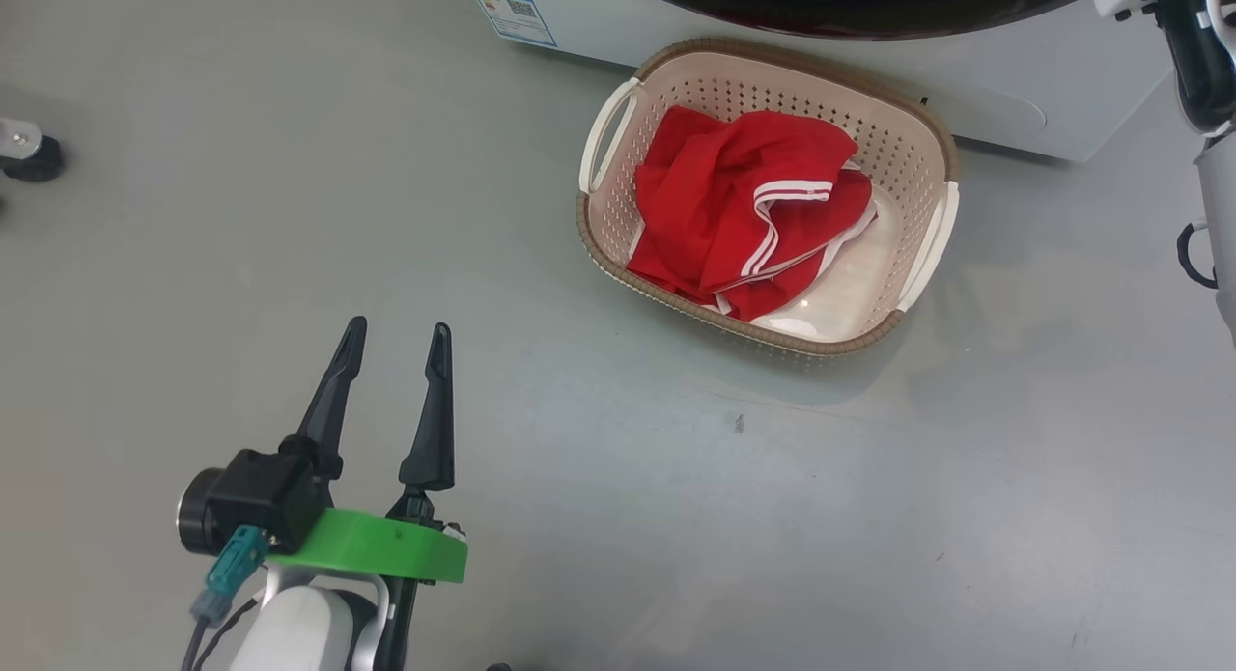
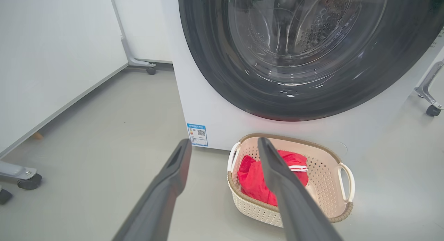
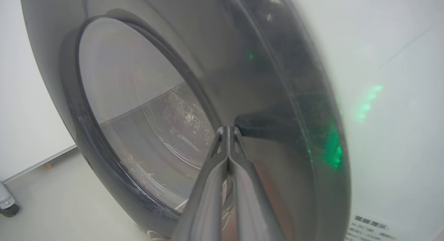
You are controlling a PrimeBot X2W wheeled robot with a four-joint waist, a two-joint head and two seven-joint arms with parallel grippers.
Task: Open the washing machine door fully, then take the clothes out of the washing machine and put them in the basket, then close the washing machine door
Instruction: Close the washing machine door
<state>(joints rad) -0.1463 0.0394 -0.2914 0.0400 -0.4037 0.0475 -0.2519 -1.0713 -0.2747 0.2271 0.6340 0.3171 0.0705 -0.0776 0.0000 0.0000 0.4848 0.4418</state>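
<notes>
The cream basket [image 1: 763, 338] stands on the floor right in front of the white washing machine [image 1: 975, 82], with red clothes [image 1: 734, 198] with white stripes lying in it. My left gripper [image 1: 399, 328] hovers open and empty over the floor, left of and nearer than the basket. In the left wrist view the left gripper [image 2: 222, 142] points at the basket [image 2: 295, 138] and clothes [image 2: 253, 180] below the washing machine door [image 2: 208, 60], which lies against the machine front [image 2: 208, 112]. My right gripper [image 3: 228, 129] is shut, its tips touching the door's black rim [image 3: 277, 95] beside a dark recess.
A blue label [image 1: 510, 10] marks the machine's lower left corner. My right arm [image 1: 1197, 63] reaches up at the far right. Castors of frames stand at the left [image 1: 29, 154] [image 2: 29, 180] and right [image 2: 433, 110]. A white wall panel [image 2: 52, 60] runs along the left.
</notes>
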